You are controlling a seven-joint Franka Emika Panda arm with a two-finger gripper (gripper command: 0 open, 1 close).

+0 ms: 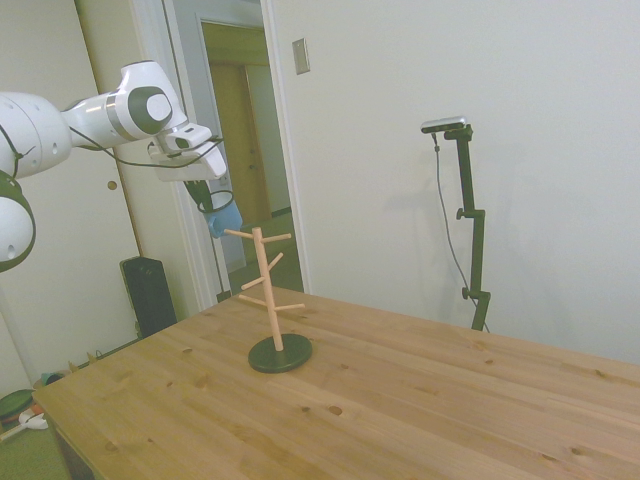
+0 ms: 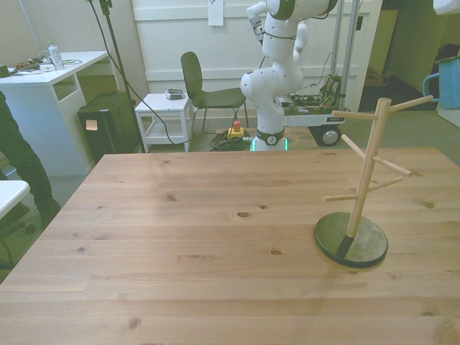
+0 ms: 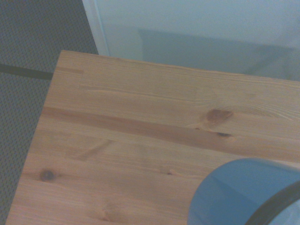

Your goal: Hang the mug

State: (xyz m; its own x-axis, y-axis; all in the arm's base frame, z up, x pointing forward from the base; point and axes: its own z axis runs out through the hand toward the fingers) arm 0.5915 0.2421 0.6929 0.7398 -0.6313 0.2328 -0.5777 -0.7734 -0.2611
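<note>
The mug is in the air, held by the gripper at the end of the arm. In the side view it hangs just left of the stand's top left peg, at about the same height as that peg or slightly above it. The fingers are closed on the mug from above; where exactly they pinch it cannot be made out. In the front view only a sliver of the mug shows at the right edge, beside the tip of the upper right peg. The wrist view shows part of the mug's blue wall with the table well below it.

The step in hand looks like the carry toward the stand: the lift seems done and the hanging is not yet done. The stand sits on its dark base toward the front view's right side of the table, with several pegs slanting upward.

The next move calls for lining the handle up with a peg tip, then sliding the mug along the peg and lowering it until the handle catches. The handle's facing is not clear here, so the wrist may need to turn first. The thin pegs and light stand could tip if nudged.
</note>
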